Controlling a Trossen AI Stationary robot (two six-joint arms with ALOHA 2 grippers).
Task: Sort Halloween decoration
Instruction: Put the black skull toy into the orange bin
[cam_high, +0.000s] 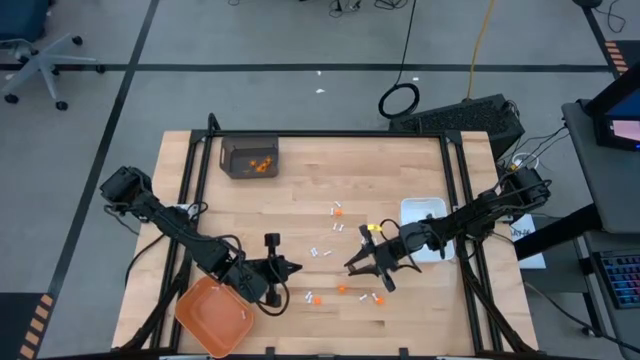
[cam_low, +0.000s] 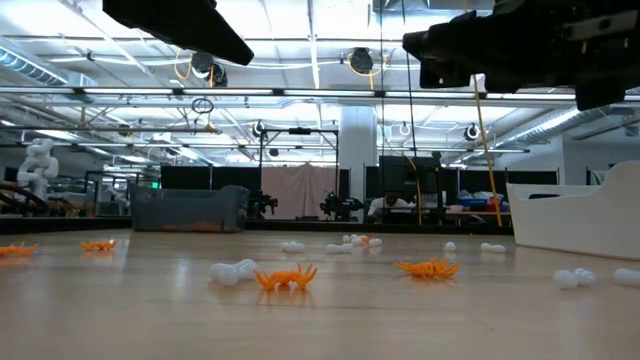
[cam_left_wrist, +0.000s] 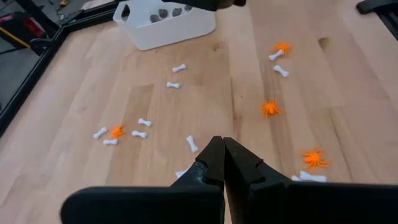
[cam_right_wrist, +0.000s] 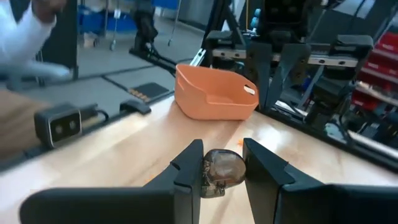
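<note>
This is a robotics lab: a wooden surface (cam_high: 300, 215) stands on grey floor with black tape lines (cam_high: 130, 90), an office chair (cam_high: 35, 60) nearby, and ceiling lights (cam_low: 330, 95) over far workstations.

The high view looks straight down on the whole worktop (cam_high: 400, 180). The low view sits at worktop height, facing the room. 2 wrist views look close past their fingers; the right one shares the orange tray (cam_right_wrist: 214, 93) with the high view.

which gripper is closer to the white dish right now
Right. The right gripper, shut on a dark brown piece, hangs just off the white dish, toward the table's middle. The left gripper, shut and empty, sits farther off, by the orange tray.
</note>
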